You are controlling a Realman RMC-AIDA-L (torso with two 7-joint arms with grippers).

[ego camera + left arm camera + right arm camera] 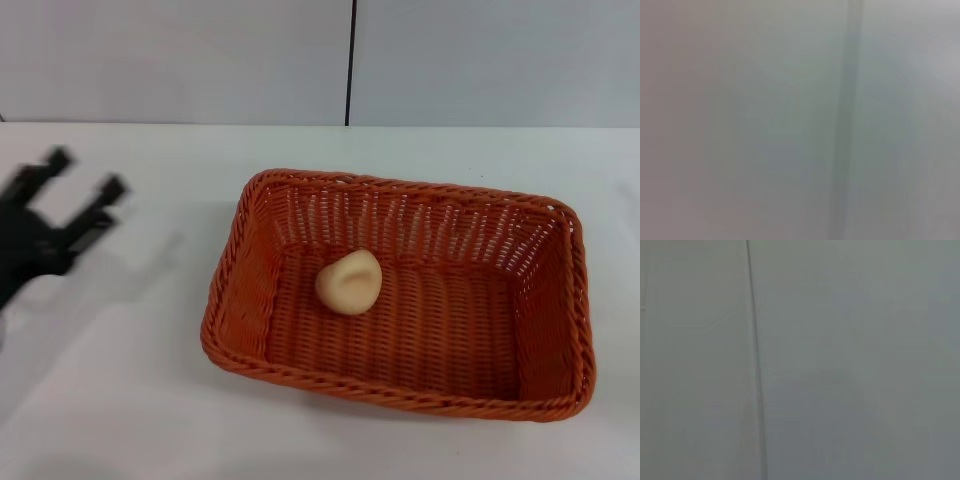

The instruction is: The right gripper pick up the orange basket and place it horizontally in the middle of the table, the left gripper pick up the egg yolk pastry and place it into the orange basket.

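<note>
Left tool (pixel 85 175) sits at the nine o'clock edge of the head view, a black, motion-smeared shape with its two prongs spread apart and pointing toward one o'clock, nothing between them; its body runs off the picture's edge, so only the prongs and part of the wrist can be made out. It hangs over bare counter (pixel 130 400), well apart from the orange basket (pixel 240 300). That basket lies lengthwise across the middle of the white counter, its long sides running from nine to three o'clock, and its corner at about four o'clock comes close to the picture's border without being cut. Inside it, on the woven floor toward the nine o'clock half and nearer the far wall, rests the egg yolk pastry (pixel 349 282), pale and rounded, touching only the basket bottom; any mark on its skin is too faint to make out. Behind the counter stands a grey wall (pixel 200 60) with a dark vertical seam (pixel 350 60) at twelve o'clock. The right tool shows in no view. Both wrist views give only a flat grey surface crossed by a single dark line, with no fingers, basket or pastry to be seen in them.
</note>
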